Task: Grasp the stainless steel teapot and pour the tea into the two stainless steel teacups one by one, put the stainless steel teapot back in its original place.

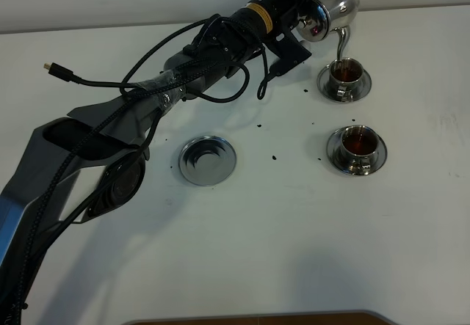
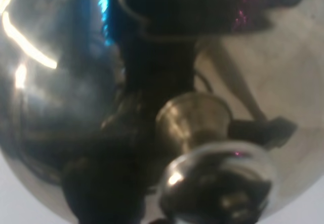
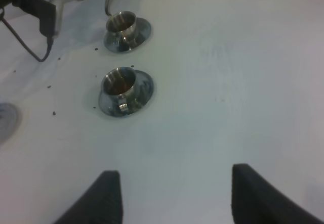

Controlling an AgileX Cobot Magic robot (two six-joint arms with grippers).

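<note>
Steel saucer (image 1: 208, 160) sits bare on the white counter (image 1: 242, 252), left of centre in the high view; concentric rings visible, nothing on it. Judged to be the teapot's resting spot, kept free for the return.

Left arm (image 1: 132, 130) runs diagonally across the counter from lower left toward the far right, so the pot can reach the cups without the cups being moved. Left pincer (image 1: 305, 6) is at the teapot (image 1: 334, 6); the pot is lifted clear of the counter and tipped, so it must be gripped, but the fingers themselves are hidden. Left wrist view is filled by the pot's shiny body (image 2: 76, 82) and its lid knob (image 2: 217, 178), blurred; cannot tell from it how the jaws stand.

Spout points down over the far teacup (image 1: 345, 75) on its saucer. Brown tea shows inside. Spout tip is held just above the rim, probably to limit splashing.

Near teacup (image 1: 358, 143) already holds dark tea; first pour judged done. Dark specks (image 1: 273, 156) lie on the counter between the bare saucer and the cups, likely drips.

Right pincer (image 3: 172, 196) hovers spread and empty, well apart from both cups, out of the pouring path.

Remaining: finish second pour, level the pot, set it back.
</note>
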